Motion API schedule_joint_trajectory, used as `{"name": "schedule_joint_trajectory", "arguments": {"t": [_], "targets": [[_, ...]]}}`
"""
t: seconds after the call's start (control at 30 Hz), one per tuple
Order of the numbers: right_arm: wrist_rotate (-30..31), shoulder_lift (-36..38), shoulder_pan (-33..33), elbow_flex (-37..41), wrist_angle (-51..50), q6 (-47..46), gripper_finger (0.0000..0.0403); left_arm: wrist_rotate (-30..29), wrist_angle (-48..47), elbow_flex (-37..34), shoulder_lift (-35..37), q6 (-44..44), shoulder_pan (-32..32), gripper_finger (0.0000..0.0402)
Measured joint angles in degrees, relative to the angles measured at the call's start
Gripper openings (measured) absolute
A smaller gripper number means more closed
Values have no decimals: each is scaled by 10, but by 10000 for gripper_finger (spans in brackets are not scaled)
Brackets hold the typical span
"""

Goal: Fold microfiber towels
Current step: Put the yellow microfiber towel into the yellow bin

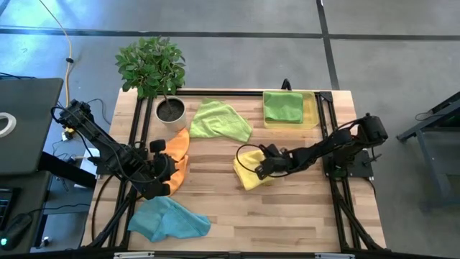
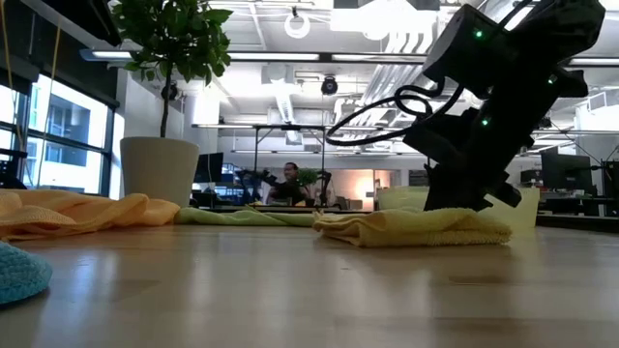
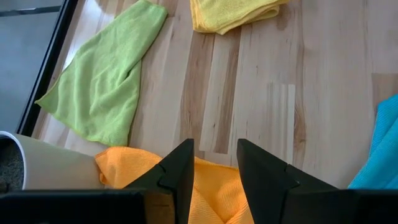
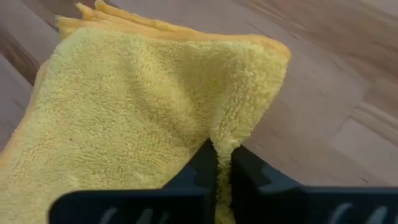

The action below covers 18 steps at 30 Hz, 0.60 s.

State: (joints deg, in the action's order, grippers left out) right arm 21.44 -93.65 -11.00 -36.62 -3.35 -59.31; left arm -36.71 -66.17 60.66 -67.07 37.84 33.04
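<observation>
Yellow microfiber towel, folded, lies mid-table; I see my right gripper pinching a ridge of its pile between closed fingers. My left gripper, fingers parted and holding nothing, hovers over the orange towel beside the potted plant.

Grey concrete floor all around, crossed by dark seams. Black desk at nine o'clock, tape roll on it. Open office beyond: tall windows at nine o'clock, ceiling ducts and lamps at twelve, a seated person far off.
</observation>
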Motion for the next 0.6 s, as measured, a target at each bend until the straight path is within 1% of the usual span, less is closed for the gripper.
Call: {"name": "schedule_joint_trajectory", "arguments": {"t": [0.03,0.13,0.23,0.3,0.37,0.47,0.6], "targets": [[0,0,0,0,1,9,7,0,0,0,0,0,0,110],[3,0,2,-9,-13,51,10,0,0,0,0,0,0,110],[-3,12,13,-32,-71,111,4,0,0,0,0,0,0,110],[0,25,27,-54,-132,157,3,0,0,0,0,0,0,110],[12,39,44,-82,-219,200,4,0,0,0,0,1,0,110],[48,49,70,-128,-351,282,4,0,0,0,0,1,0,110],[106,51,113,-186,-488,424,4,0,0,0,0,1,0,110]]}}
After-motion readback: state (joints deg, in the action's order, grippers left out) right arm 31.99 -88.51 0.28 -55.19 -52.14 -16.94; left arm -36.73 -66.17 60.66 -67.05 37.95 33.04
